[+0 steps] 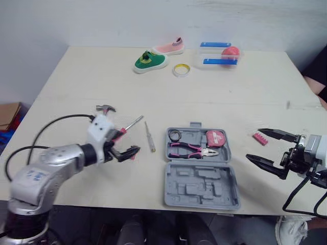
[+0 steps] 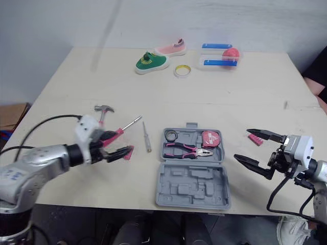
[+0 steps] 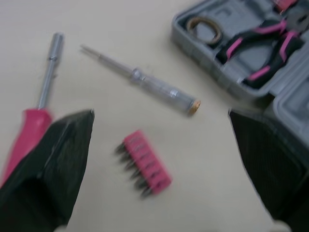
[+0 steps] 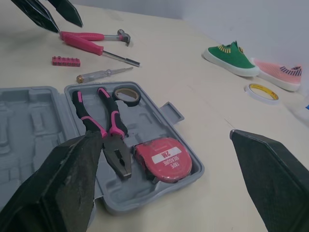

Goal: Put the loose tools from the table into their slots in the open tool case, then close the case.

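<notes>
Grey moulded plastic case (image 1: 202,189) open, near centre. Left gripper (image 3: 161,113) spread over ribbed pink bit strip (image 3: 145,163), with clear tester (image 3: 140,76) and steel-shaft screwdriver (image 3: 49,72) beside it. Right gripper (image 1: 253,143) spread, right of case.

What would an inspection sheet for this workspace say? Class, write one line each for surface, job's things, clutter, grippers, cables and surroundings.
Surface: beige table.
Job's things: tool case open, holding pliers, tape measure, tape roll; loose: hammer, pink screwdriver, tester screwdriver, left bit holder, right bit holder.
Clutter: green shoe, pink shoe, yellow tape ring, clear box, red ball.
Grippers: left gripper open over left bit holder; right gripper open near right bit holder.
Cables: black left cable, right cable by the arms.
Surroundings: white wall; cardboard box on floor.
</notes>
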Robot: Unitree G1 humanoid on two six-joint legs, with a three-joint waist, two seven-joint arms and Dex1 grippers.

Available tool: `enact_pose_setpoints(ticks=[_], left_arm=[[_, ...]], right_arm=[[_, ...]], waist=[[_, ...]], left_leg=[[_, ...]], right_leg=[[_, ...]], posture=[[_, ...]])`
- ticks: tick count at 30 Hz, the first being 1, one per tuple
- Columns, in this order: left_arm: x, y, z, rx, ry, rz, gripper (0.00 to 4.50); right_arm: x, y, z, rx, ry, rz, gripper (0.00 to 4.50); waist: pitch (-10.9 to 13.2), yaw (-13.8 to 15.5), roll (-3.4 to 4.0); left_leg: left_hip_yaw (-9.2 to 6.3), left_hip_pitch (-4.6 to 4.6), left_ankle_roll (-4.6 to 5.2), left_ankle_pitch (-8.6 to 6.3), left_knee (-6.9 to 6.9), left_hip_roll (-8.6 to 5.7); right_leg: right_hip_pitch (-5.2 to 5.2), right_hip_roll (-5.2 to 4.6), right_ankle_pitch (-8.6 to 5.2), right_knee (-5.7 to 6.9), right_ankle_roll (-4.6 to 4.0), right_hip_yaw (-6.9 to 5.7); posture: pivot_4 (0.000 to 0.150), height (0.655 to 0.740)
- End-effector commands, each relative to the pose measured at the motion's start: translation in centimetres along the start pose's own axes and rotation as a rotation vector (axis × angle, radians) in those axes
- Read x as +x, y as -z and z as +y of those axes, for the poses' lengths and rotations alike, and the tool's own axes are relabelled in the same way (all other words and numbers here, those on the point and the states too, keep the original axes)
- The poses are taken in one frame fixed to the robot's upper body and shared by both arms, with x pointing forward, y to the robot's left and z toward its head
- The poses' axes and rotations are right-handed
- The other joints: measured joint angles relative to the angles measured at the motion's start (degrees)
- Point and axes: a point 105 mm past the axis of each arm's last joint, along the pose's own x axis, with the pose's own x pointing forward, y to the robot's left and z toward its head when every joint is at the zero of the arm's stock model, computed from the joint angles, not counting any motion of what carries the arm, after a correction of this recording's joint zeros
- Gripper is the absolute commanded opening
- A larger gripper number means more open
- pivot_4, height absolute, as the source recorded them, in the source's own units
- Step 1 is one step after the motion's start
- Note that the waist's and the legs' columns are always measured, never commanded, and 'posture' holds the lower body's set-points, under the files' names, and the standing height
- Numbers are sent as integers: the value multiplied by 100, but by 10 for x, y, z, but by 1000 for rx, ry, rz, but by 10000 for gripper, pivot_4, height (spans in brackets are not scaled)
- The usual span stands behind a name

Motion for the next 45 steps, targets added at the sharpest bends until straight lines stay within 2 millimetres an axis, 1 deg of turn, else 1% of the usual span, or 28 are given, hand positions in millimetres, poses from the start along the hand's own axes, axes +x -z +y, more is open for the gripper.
enact_pose_setpoints(ticks=[1,2,4,5,8,10,12,14,19,23,26,27,28,29,31,32,33,34,35,37,39,40,41,42,44,45], left_arm=[[14,-10,-3,13,-83,-22,45000],[18,-10,-4,5,-89,-18,45000],[30,1,-14,29,-76,42,45000],[37,4,-18,-4,-75,52,45000],[55,9,-29,-13,-79,72,45000],[65,8,-29,6,-105,72,45000],[69,8,-28,9,-118,75,45000],[74,13,-24,-1,-137,100,45000],[75,20,-14,3,-196,138,45000],[79,25,-14,-40,-202,145,45000],[76,35,-17,-61,-191,166,36513],[75,39,-17,-65,-190,174,30911],[75,40,-17,-68,-189,178,27176],[74,44,-15,-83,-199,183,24531],[71,50,-9,-79,-233,192,15685],[71,50,-7,-81,-244,183,10577],[71,49,-7,-82,-249,175,6765],[73,44,-7,-89,-246,143,2448],[75,35,-8,-107,-233,85,559],[79,21,-13,-117,-198,4,559],[79,9,-13,-95,-184,-58,559],[77,-2,-13,-86,-168,-114,559],[71,-12,-10,-66,-172,-168,559],[66,-21,-9,-43,-141,-218,559],[57,-29,-8,-3,-100,-267,559],[51,-30,-15,-2,-6,-270,559]], right_arm=[[0,-1,3,-5,-10,-2,44239],[1,0,4,6,-17,2,44239],[2,3,17,29,-86,20,44239],[3,2,21,35,-112,19,44239],[7,-6,17,19,-111,-15,44239],[7,-7,16,22,-110,-16,44239],[7,-7,18,24,-116,-13,44239],[6,-7,19,26,-117,-11,44239],[3,-10,18,19,-110,-11,44239],[3,-11,19,16,-111,-14,44239],[2,-13,18,10,-111,-17,45000],[2,-12,19,9,-116,-15,45000],[1,-12,19,8,-120,-14,45000],[1,-12,20,13,-128,-7,45000],[1,-13,22,18,-136,-9,45000],[1,-14,22,16,-136,-13,45000],[1,-15,22,13,-135,-17,45000],[1,-15,23,10,-137,-19,45000],[1,-14,23,9,-135,-17,45000],[-1,-13,24,8,-130,-11,45000],[-3,-11,24,9,-124,-3,45000],[-5,-10,24,9,-116,2,45000],[-8,-10,24,1,-104,7,45000],[-10,-9,24,2,-96,14,45000],[-13,-8,24,0,-88,23,45000],[-16,-8,22,0,-80,35,45000]], waist=[[1,7,-1],[1,13,-1],[0,25,-2],[0,25,-1],[-1,2,0],[0,0,-1],[-1,23,-1],[-1,34,0],[-1,62,0],[-2,72,1],[-3,90,2],[-3,93,2],[-3,97,2],[-4,104,3],[-6,119,3],[-6,119,3],[-6,119,3],[-8,119,2],[-8,123,3],[-8,138,3],[-8,166,3],[-8,186,2],[-7,201,1],[-6,204,0],[-6,208,0],[-6,199,0]], left_leg=[[0,-1,-1,1,0,0],[-1,0,-4,2,-1,-1],[0,0,-12,6,-1,0],[0,1,-20,9,0,1],[5,2,-24,12,2,1],[4,2,-23,13,7,0],[-2,4,-23,14,7,0],[-6,2,-29,16,4,2],[-4,3,-37,20,5,3],[-4,8,-39,21,4,4],[-4,9,-39,21,4,4],[-3,11,-39,21,2,4],[-3,11,-39,21,1,5],[-2,12,-39,21,0,5],[-2,12,-40,21,0,5],[-2,12,-40,21,0,5],[-2,13,-40,21,0,5],[-1,15,-39,20,1,5],[-1,17,-39,20,0,5],[-2,18,-38,19,1,5],[-4,15,-35,20,3,2],[-5,13,-34,21,2,1],[-6,10,-32,20,3,0],[-6,3,-31,20,4,0],[-5,-2,-32,19,2,1],[-4,-2,-33,18,0,3]], right_leg=[[0,1,0,0,0,0],[0,1,0,-2,0,0],[2,3,0,-4,0,1],[3,6,0,-6,0,1],[2,7,0,-4,1,6],[2,7,2,-1,4,7],[4,14,2,0,4,6],[4,18,2,-3,3,6],[4,19,1,-2,2,8],[7,19,1,1,2,9],[8,19,1,1,2,9],[8,19,1,0,2,10],[8,19,1,0,1,10],[8,20,1,-1,1,10],[8,20,1,-2,1,10],[9,20,0,-2,1,11],[11,20,1,-2,1,11],[12,20,0,-2,1,11],[14,20,1,-2,1,11],[15,18,1,-1,1,10],[15,16,1,-2,1,8],[14,14,1,-2,2,7],[13,13,1,-3,2,6],[9,13,1,-5,2,6],[5,13,1,-10,2,5],[4,14,1,-11,2,4]], posture=[[1500,7400],[1500,7400],[1500,7400],[1500,7400],[1500,7400],[1500,7400],[1500,7400],[1500,7400],[1500,7400],[1500,7400],[1500,7400],[1500,7400],[1500,7400],[1500,7400],[1500,7400],[1500,7400],[1500,7400],[1500,7400],[1500,7400],[1500,7400],[1500,7400],[1500,7400],[1500,7400],[1500,7400],[1500,7400],[1500,7400]])
